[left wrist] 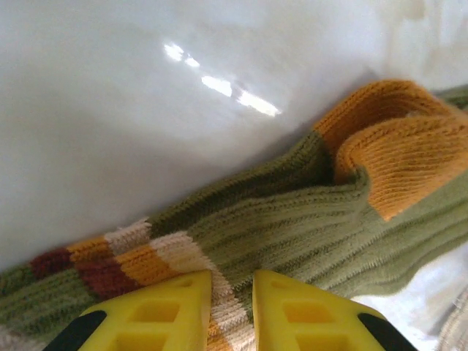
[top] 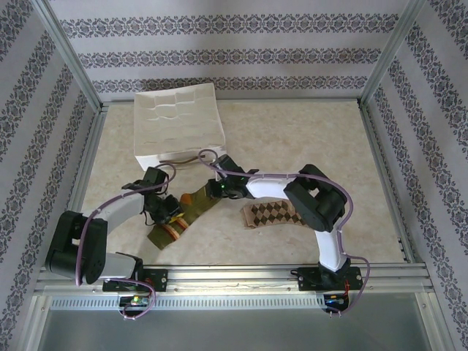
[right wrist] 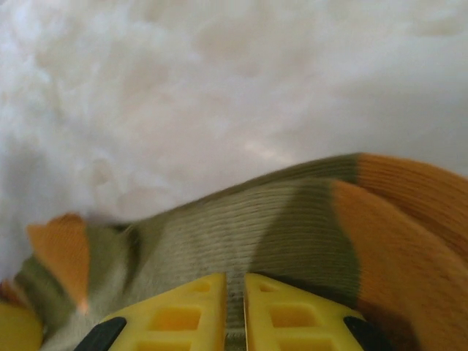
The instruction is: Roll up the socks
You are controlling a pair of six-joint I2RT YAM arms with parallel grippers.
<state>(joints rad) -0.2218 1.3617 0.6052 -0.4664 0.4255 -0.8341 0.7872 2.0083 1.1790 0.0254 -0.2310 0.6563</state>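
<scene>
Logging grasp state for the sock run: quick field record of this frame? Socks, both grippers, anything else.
green sock: on table, between the two arms
argyle sock: lying right of it, not gripped
left gripper: jaws pinching green sock at striped end
right gripper: jaws pinching green sock near an orange patch
white tray: far left of table

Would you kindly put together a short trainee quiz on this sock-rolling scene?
1. True or false: the argyle sock lies on the table, apart from both grippers.
2. What does the right gripper pinch? A) green sock B) argyle sock C) nothing
3. Fill in: the left gripper pinches the green sock at its ___ end.

Key: 1 true; 2 A; 3 striped.
</scene>
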